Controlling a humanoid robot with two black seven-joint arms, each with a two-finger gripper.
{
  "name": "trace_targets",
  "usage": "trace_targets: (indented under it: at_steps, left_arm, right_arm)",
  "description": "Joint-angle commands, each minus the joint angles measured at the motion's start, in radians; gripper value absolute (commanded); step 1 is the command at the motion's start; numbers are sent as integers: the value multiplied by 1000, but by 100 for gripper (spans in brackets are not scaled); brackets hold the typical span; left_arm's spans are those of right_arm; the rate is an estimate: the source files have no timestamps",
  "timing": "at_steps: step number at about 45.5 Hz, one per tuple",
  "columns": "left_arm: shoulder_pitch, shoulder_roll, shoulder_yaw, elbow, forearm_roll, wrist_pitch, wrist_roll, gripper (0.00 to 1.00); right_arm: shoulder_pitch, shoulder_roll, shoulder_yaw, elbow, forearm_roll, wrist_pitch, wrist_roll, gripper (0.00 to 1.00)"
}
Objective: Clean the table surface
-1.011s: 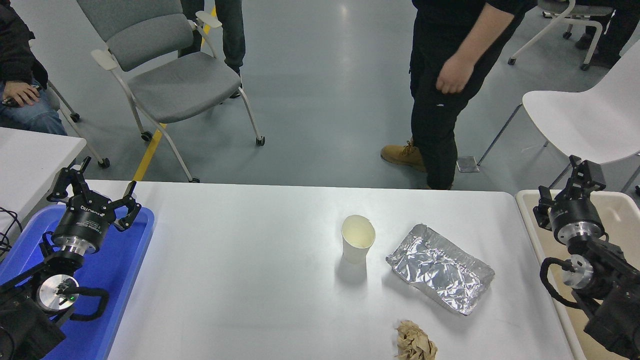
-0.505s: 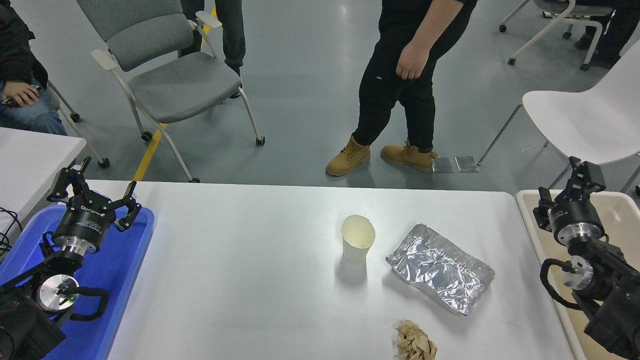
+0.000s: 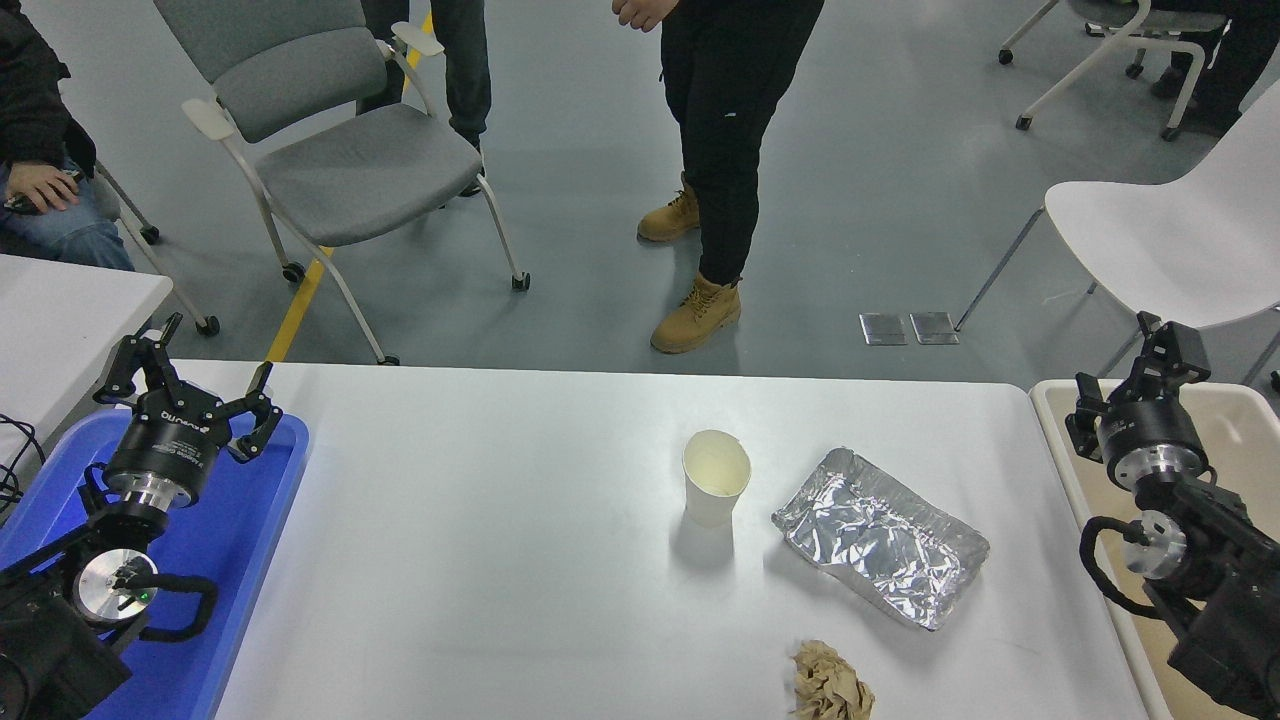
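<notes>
Only the person in black trousers and tan boots (image 3: 715,150) has shifted since half a second ago, stepping leftward and farther from the far edge; your two arms and everything on the tabletop have stayed put.

You have the table surface (image 3: 480,560) spread wide between both arms, filling the lower middle of the view. At its left end sits the blue tray (image 3: 250,540), and over that tray you will find the left gripper (image 3: 190,385), parked at the lower left with its fingers spread wide and holding nothing. At the right end, past the table's edge, lies the beige bin (image 3: 1240,420); the right gripper (image 3: 1165,345) hangs over it, pointing away from the camera, and you cannot tell from this angle how its fingers stand. So the white top lies to the left of your right tool and to the right of your left one, touched by neither.

On the right half of the top you see a crumpled foil tray (image 3: 880,535), a paper cup (image 3: 716,477) standing upright just left of it, and a wad of brown paper (image 3: 830,685) near the front edge, apart from both.
</notes>
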Motion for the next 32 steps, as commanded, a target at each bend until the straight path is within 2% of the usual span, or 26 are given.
trace_targets:
  at_steps: [1, 17, 22, 32]
  left_arm:
    - [0, 0, 0, 0, 0, 0, 0, 100]
    - [0, 0, 1, 0, 0, 0, 0, 100]
    - [0, 0, 0, 0, 0, 0, 0, 100]
    - [0, 0, 0, 0, 0, 0, 0, 100]
  right_arm:
    - [10, -13, -99, -2, -3, -3, 0, 99]
    - [75, -154, -346, 15, -3, 11, -2, 99]
    - [145, -226, -546, 16, -6, 20, -2, 99]
    - [306, -275, -1024, 16, -9, 66, -2, 99]
